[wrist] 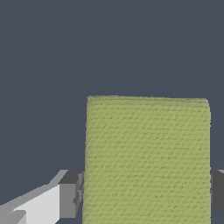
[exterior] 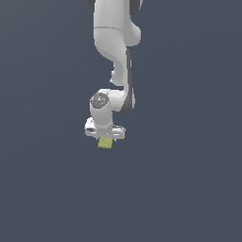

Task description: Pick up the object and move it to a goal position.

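Note:
The object, a small flat yellow-green block (exterior: 105, 143) with a faint woven texture, sits directly under my white gripper (exterior: 105, 140) in the exterior view, and only its lower part shows below the hand. In the wrist view the block (wrist: 146, 144) fills the space between my two grey fingers (wrist: 70, 199), which touch its two opposite sides. My gripper (wrist: 146, 201) is shut on the block. I cannot tell whether the block rests on the surface or is held above it.
The plain dark grey-blue surface (exterior: 189, 189) extends all around the arm. No other object, container or goal marker shows in either view.

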Robot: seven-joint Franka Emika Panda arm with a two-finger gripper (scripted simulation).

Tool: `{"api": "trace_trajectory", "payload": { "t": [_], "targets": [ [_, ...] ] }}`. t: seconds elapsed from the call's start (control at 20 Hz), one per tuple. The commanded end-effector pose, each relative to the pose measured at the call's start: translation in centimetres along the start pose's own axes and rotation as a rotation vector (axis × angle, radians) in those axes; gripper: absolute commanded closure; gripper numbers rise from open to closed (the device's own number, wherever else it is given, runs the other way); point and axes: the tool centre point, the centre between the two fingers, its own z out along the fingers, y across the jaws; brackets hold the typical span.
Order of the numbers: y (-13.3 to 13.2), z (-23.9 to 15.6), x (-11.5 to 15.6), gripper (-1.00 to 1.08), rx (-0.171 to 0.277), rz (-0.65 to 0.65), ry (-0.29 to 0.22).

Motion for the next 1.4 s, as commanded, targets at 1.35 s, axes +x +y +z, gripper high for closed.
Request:
{"api": "trace_trajectory", "payload": {
  "t": [1.35],
  "targets": [
    [4.5, -12.4, 2.8, 1.08, 0.0, 0.0, 0.0]
  ]
}}
